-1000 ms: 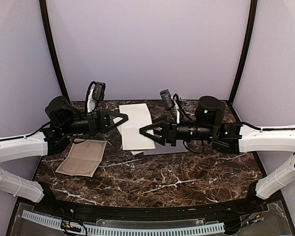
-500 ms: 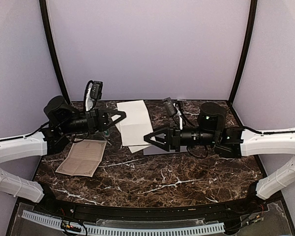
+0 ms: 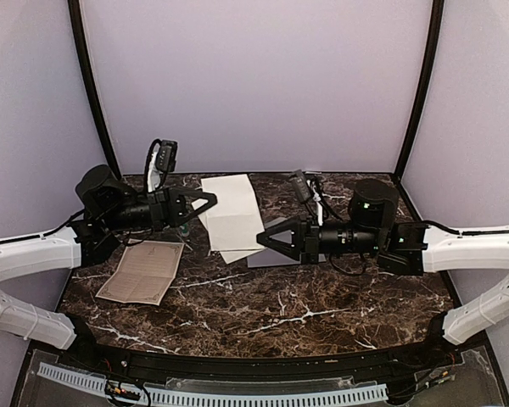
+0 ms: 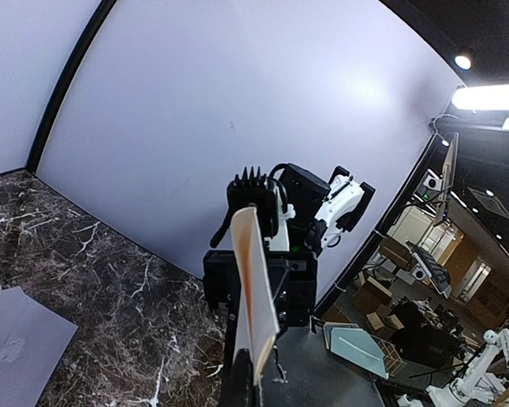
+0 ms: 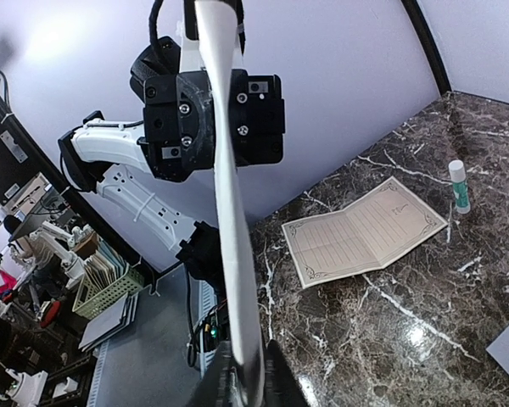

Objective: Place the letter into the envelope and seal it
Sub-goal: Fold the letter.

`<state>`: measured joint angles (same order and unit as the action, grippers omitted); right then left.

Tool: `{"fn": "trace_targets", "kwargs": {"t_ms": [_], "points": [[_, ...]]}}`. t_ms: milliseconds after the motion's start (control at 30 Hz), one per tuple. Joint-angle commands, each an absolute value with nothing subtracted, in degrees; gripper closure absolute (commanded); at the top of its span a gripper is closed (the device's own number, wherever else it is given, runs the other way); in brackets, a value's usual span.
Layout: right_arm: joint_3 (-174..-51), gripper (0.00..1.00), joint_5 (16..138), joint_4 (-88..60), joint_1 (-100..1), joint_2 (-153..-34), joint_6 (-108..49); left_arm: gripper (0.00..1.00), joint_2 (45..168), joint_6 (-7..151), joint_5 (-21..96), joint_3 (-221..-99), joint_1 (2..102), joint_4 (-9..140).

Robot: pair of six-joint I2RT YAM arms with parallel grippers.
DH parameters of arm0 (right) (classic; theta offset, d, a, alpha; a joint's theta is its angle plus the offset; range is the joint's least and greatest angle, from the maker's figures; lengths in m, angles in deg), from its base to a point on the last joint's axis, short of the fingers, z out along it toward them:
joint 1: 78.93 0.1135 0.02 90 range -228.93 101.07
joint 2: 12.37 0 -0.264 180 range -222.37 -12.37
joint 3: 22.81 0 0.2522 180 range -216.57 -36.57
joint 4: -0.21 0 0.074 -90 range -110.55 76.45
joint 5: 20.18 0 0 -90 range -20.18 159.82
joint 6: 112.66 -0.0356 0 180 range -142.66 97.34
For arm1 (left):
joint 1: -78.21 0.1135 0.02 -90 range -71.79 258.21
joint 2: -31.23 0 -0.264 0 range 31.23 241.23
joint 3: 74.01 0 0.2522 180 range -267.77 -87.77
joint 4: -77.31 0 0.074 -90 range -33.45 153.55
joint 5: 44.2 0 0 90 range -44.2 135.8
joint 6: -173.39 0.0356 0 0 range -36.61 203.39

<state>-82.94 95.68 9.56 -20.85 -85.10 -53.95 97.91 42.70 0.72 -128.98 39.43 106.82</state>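
Top view, envelope: we've got the pale rectangular paper envelope (image 3: 231, 208) up off the dark veined marble table (image 3: 280, 314), tilted and held between the two arms.
Top view, left gripper: the left gripper (image 3: 212, 202) is pinched on the envelope's left edge.
Top view, right gripper: the right gripper (image 3: 263, 240) meets the lower right corner, jaws slightly open around it.
Top view, table: under that corner we see a flat grey-lavender sheet (image 3: 280, 257). The tan ornate-bordered letter (image 3: 144, 271) lies unfolded by the left arm, well apart from the envelope.
Left wrist view: we're looking at the envelope edge-on. It rises straight out of the clenched jaws toward the right gripper's black body beyond, and the grey-lavender sheet lies flat on the marble at lower left.
Right wrist view, envelope: edge-on again, it runs up from between our own jaws, which flank it loosely, to the left gripper clamped at the far end.
Right wrist view, table: the letter lies below, and a small white glue stick (image 5: 460, 186) sits just beyond its far corner, apart from it.
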Motion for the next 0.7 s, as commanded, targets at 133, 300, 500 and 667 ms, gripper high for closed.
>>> {"fn": "trace_targets", "kwargs": {"t_ms": [133,300,500,667], "points": [[-88.2,0.21,91.2,8.6,-21.5,-85.7,-50.7,1.00,98.7,44.9,-7.5,-129.6,39.7,106.1],[-92.3,0.18,93.6,7.8,-22.2,-87.8,-48.5,1.00,100.5,47.7,-12.6,-131.0,39.6,101.2],[-94.8,0.18,95.9,5.8,-22.6,-88.5,-46.9,1.00,100.7,51.7,-14.4,-132.6,39.6,95.7],[-98.1,0.33,98.1,-0.6,-22.6,-90.5,-44.4,1.00,102.0,53.6,-16.5,-134.2,39.6,91.9]]}}
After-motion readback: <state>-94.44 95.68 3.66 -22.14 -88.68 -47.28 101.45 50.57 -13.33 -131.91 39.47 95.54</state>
